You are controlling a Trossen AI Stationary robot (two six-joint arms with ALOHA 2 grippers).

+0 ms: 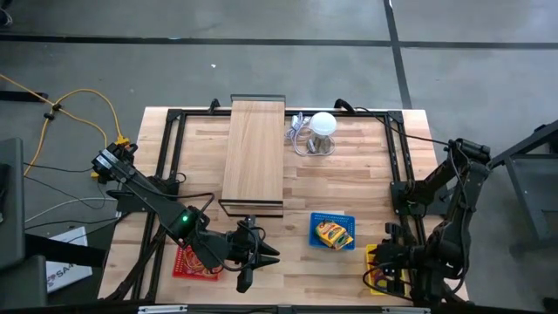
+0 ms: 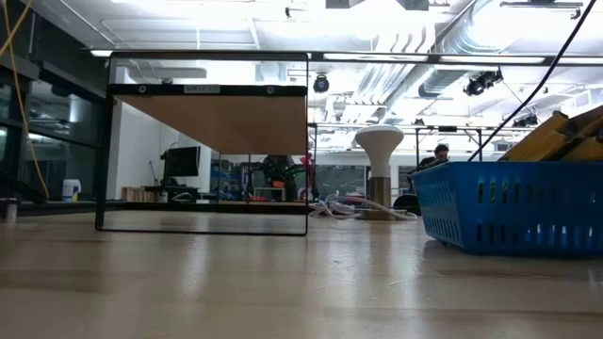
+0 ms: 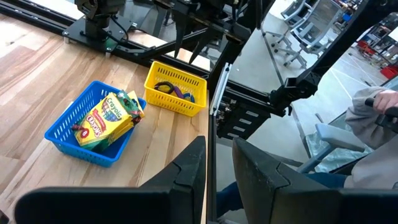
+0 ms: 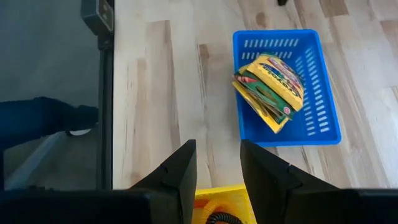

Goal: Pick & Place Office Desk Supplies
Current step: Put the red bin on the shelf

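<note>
Yellow-orange printed packs (image 3: pixel 107 118) (image 4: pixel 270 84) lie piled and tilted in a blue basket (image 1: pixel 334 232) on the table's near right part. A yellow basket (image 3: pixel 175 88) near the right edge holds dark bands and purple and blue loop-shaped clips (image 3: pixel 177 92). My left gripper (image 3: pixel 217 168) (image 1: pixel 260 260) hangs open over the near edge, left of the blue basket, with nothing between its fingers. My right gripper (image 4: pixel 217 168) (image 1: pixel 388 260) is open and slants down over the yellow basket's rim (image 4: pixel 219 198), touching nothing.
A long wooden board (image 1: pixel 253 155) lies on a black frame at the table's middle. A white ball-like object (image 1: pixel 323 125) with grey cable stands to the right of it. A red basket (image 1: pixel 193 262) sits under my left arm. A person's sleeve (image 3: pixel 373 127) shows beyond the near edge.
</note>
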